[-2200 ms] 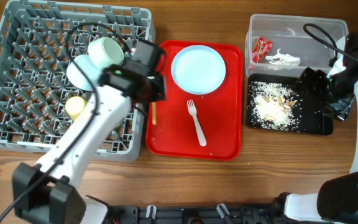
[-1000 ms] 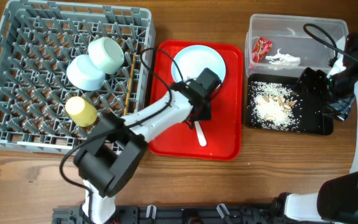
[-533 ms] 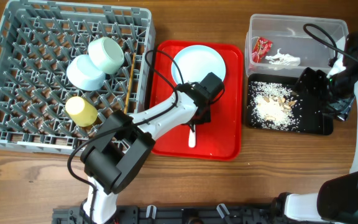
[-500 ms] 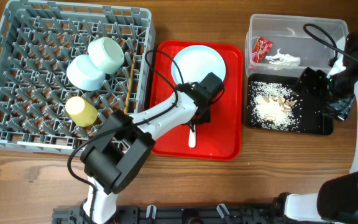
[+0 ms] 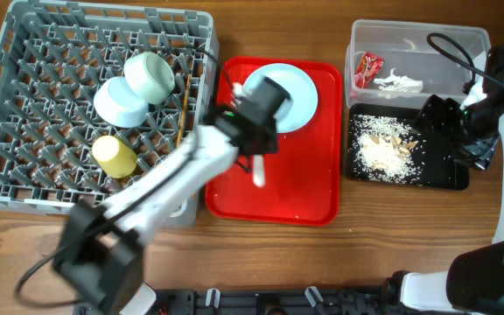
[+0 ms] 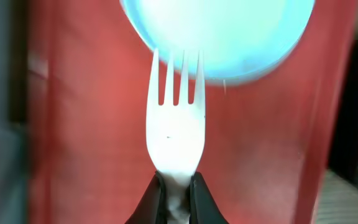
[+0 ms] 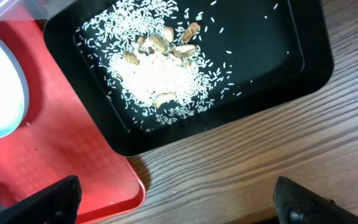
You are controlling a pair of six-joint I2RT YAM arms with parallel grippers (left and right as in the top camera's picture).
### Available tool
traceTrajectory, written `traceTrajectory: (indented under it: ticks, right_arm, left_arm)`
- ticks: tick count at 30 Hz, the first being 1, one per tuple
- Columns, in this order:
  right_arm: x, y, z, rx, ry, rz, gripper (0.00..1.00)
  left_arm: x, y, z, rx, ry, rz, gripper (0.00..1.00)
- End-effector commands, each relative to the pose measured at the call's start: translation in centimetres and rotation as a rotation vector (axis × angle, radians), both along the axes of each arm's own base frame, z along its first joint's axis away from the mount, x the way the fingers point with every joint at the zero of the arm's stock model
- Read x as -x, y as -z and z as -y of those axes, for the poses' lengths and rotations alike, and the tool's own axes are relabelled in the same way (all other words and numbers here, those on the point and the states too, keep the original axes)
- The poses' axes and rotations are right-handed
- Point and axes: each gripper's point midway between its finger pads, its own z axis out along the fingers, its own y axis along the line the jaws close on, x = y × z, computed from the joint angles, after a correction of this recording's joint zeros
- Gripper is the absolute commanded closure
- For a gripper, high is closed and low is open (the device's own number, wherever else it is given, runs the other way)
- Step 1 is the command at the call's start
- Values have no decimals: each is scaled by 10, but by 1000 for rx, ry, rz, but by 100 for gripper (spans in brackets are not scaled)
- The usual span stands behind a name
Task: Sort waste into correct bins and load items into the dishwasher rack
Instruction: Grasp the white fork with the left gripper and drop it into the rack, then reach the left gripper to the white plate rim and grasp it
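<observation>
Left gripper (image 6: 174, 200) is clamped on the white plastic fork (image 6: 174, 127), pinching it right at the neck where the handle meets the head. The fork sits over the big red serving tray (image 5: 309, 184), tines pointing at the round white plate (image 5: 287, 96) and just overlapping its rim in the left wrist view. That view is blurry, so I can't tell if the fork touches the tray.

The grey plastic dishwasher rack (image 5: 112, 10) with the upright pegs is on the left of the wooden table (image 5: 392, 236). It holds:
- the pale green bowl (image 5: 150, 74) and pale blue bowl (image 5: 119, 102), touching each other
- the small yellow cup (image 5: 115, 156), lying on its side
- the thin wooden chopsticks (image 5: 182, 114), along the rack's right edge

On the right, the clear plastic tub (image 5: 418, 39) holds the red snack wrapper (image 5: 367, 68) and the crumpled white napkin (image 5: 398, 83). Just in front of it, the flat black tray (image 7: 309, 62) has the rice-like crumbs (image 7: 160, 78) piled mostly in its left half.

Right gripper (image 7: 179, 202) is spread wide with nothing in it, hanging over the table by the black tray's near edge.
</observation>
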Motion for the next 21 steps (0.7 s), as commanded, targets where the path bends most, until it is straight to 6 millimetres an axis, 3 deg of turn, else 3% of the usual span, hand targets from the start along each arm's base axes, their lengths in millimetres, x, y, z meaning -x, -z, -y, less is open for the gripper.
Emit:
traceTrajectory:
  ticks: [1, 4, 8, 10, 12, 13, 14, 19, 20, 21]
  right_arm:
    - [-1, -8, -1, -1, 0, 28, 0]
    - [0, -8, -2, -2, 0, 27, 0]
    - [0, -8, -2, -2, 0, 25, 0]
    - [0, -8, -2, -2, -1, 24, 0]
    - [0, -8, -2, -2, 0, 25, 0]
    - [0, -8, -2, -2, -1, 25, 0]
    - [0, -8, -2, -2, -1, 24, 0]
    - [0, -8, -2, -2, -1, 25, 0]
    - [0, -8, -2, -2, 0, 25, 1]
    - [0, -8, -2, -2, 0, 25, 0]
  left_arm:
    - [-33, -57, -71, -79, 37, 182, 96]
    - [-57, -54, -130, -153, 0, 187, 96]
    - [-75, -28, -162, -192, -43, 140, 96]
    - [-79, -18, -163, -195, -45, 125, 91]
    - [-80, -17, -163, -196, -45, 125, 79]
    - [-81, -17, -162, -195, -45, 128, 61]
    - [-81, -17, -162, -194, -45, 129, 51]
    - [-80, -27, -146, -170, -10, 159, 49]
    - [-80, -38, -134, -157, 14, 188, 48]
    - [-83, -59, -105, -109, 72, 250, 48]
